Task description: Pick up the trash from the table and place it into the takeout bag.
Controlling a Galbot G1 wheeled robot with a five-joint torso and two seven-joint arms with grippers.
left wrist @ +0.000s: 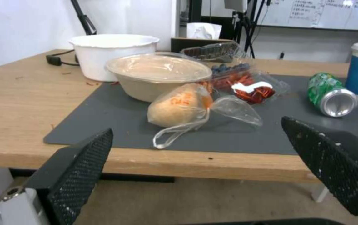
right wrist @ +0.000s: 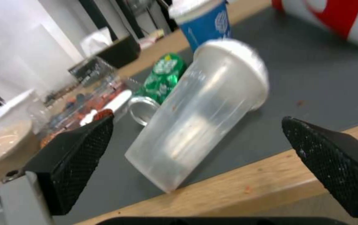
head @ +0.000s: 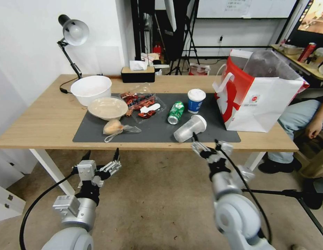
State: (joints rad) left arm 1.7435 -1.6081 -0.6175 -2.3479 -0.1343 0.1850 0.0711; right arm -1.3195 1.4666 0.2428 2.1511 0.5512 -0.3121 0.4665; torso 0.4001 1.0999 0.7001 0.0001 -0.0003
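On the table [head: 40,118], the dark mat [head: 154,133] carries the trash. A clear plastic cup [head: 190,128] [right wrist: 200,109] lies on its side near the front edge. Behind it are a green soda can [head: 176,112] on its side and an upright blue-white lidded cup [head: 196,100]. To the left are a knotted clear bag [left wrist: 181,106], a lidded beige bowl [left wrist: 158,75], a white bowl [head: 91,88] and a clear food box [head: 142,102]. The takeout bag [head: 258,100] stands open at the table's right end. My right gripper [head: 205,140] is open just before the clear cup. My left gripper [head: 101,156] is open below the front edge, facing the knotted bag.
A black tissue box [head: 138,73] and a grey desk lamp [head: 74,33] stand at the back of the table. A person sits at the table's right end [head: 307,118]. A black stand leg [head: 286,192] crosses the floor on the right.
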